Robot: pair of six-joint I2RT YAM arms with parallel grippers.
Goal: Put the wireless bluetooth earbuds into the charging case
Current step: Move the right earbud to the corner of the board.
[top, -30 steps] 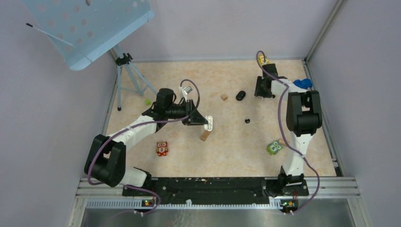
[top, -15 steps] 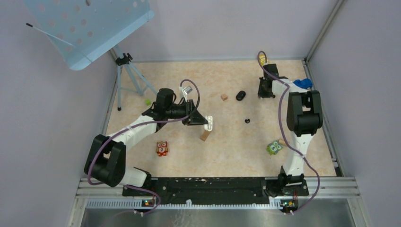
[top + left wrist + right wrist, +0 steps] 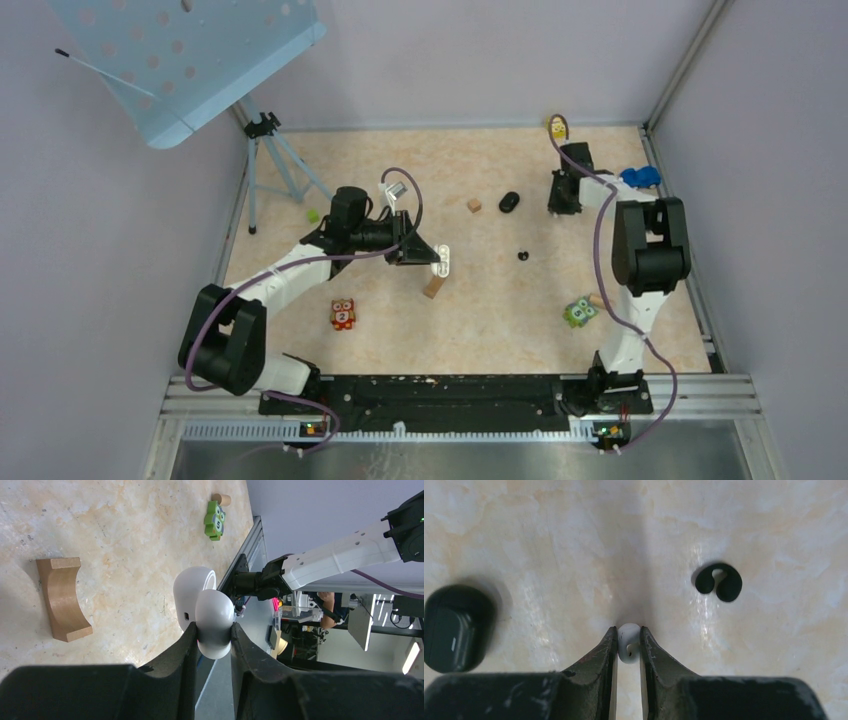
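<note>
Reaching from its base at the near left toward the middle of the table, the left arm lies low and nearly level, its left gripper [image 3: 432,256] pointing right. Its fingers [image 3: 186,645] are pressed against a white charging case [image 3: 189,596], pinching one rounded half between them while the other half stands swung open beyond; what sits inside cannot be told. The right arm rises from the near right, folds at the elbow and stretches to the far right part of the table, where the right gripper [image 3: 628,641] points down at a slant. Its fingertips are drawn nearly together and pinch a white earbud [image 3: 628,644] just at the tabletop; whether the bud is lifted off the surface cannot be told. A small black curled earbud [image 3: 719,582] lies apart on one side of that gripper, and a closed black case [image 3: 455,628] lies on the other side, its contents hidden. A wooden arch block [image 3: 62,599] lies on the table near the white case.
</note>
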